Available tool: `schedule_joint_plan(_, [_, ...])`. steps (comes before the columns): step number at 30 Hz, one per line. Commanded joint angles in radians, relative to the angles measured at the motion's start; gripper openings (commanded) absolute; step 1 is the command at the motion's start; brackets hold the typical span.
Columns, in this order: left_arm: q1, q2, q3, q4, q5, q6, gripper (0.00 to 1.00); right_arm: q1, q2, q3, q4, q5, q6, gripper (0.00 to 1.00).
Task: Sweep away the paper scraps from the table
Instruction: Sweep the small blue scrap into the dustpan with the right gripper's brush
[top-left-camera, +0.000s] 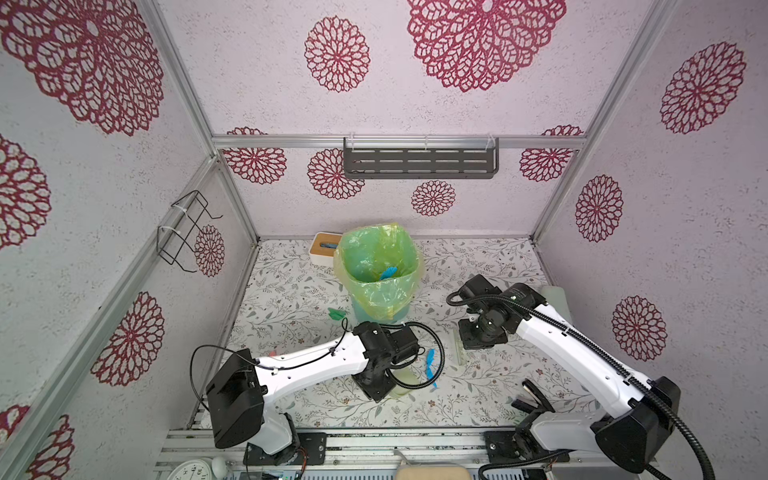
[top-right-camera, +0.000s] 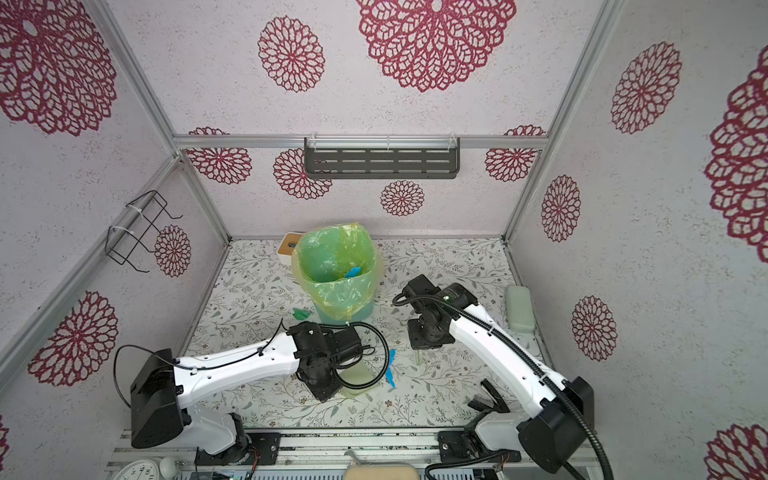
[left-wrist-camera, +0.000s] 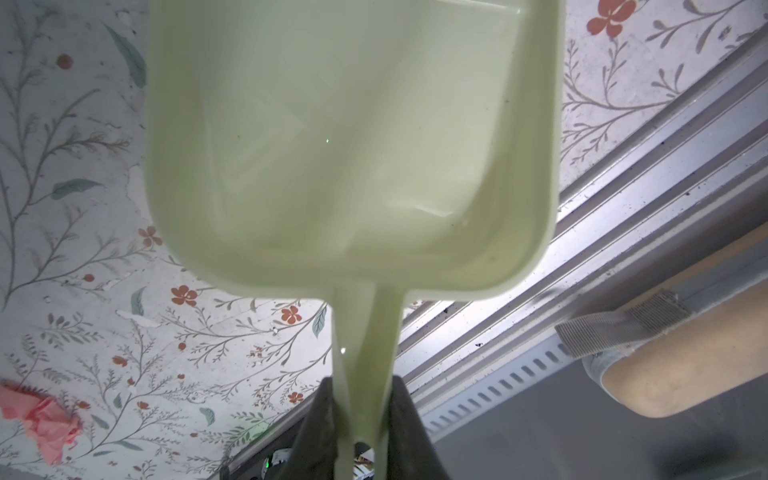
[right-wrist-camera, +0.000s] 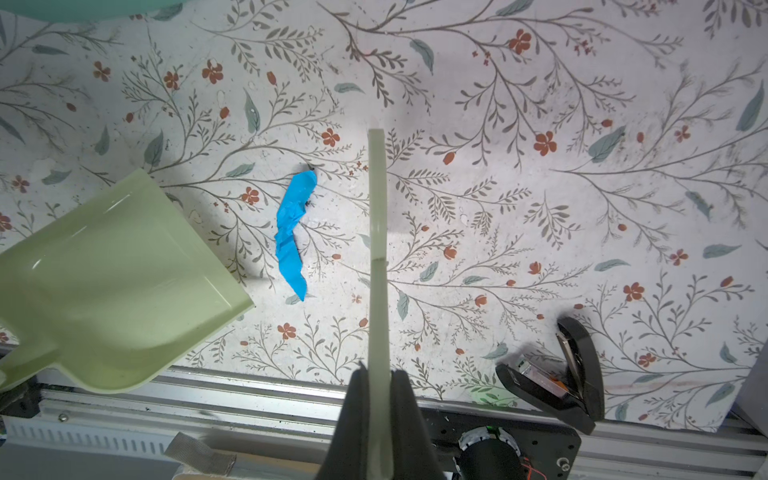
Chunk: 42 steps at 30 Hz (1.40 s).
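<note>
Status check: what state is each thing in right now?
Left end effector: shut on dustpan handle.
Right end effector: shut on sweeper.
Dustpan: empty.
Blue scrap: on table, between dustpan and sweeper.
Green scrap: on table beside bin.
Pink scrap: on table.
Bin: upright, lined, holds a blue piece.

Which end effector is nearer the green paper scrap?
Left. The left end effector hovers just in front of the green scrap; the right end effector is off to the right of the bin.

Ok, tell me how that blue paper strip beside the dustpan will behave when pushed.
The blue paper strip looks thin and crumpled, so probably light and floppy. On the flat table it should slide, though its creases may let it fold or snag before the dustpan.
</note>
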Motion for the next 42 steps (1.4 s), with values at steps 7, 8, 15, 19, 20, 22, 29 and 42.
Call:
schedule_joint_plan(7, [-0.007, 0.039, 0.016, 0.056, 0.017, 0.035, 0.12, 0.015, 0.030, 0.009, 0.003, 0.031, -0.052, 0.00])
schedule_joint_plan(8, [-0.007, 0.041, 0.018, 0.058, 0.019, 0.036, 0.12, 0.015, 0.036, 0.011, 0.006, 0.027, -0.058, 0.00])
schedule_joint_plan(15, [-0.006, 0.087, 0.022, 0.069, 0.032, 0.053, 0.12, 0.016, 0.085, 0.038, 0.010, 0.005, -0.088, 0.00])
schedule_joint_plan(19, [-0.006, 0.104, 0.031, 0.089, 0.028, 0.059, 0.12, 0.016, 0.117, 0.049, 0.005, -0.008, -0.107, 0.00])
schedule_joint_plan(20, [-0.006, 0.108, 0.032, 0.094, 0.028, 0.058, 0.12, 0.016, 0.122, 0.052, 0.005, -0.012, -0.109, 0.00])
schedule_joint_plan(22, [-0.006, 0.110, 0.029, 0.102, 0.028, 0.058, 0.12, 0.019, 0.137, 0.055, 0.010, -0.030, -0.112, 0.00])
schedule_joint_plan(29, [-0.006, 0.127, 0.011, 0.113, 0.036, 0.063, 0.12, 0.076, 0.183, 0.066, 0.044, -0.094, -0.097, 0.00])
schedule_joint_plan(42, [-0.007, 0.126, -0.011, 0.115, 0.026, 0.073, 0.12, 0.200, 0.169, 0.066, 0.154, -0.257, 0.010, 0.00])
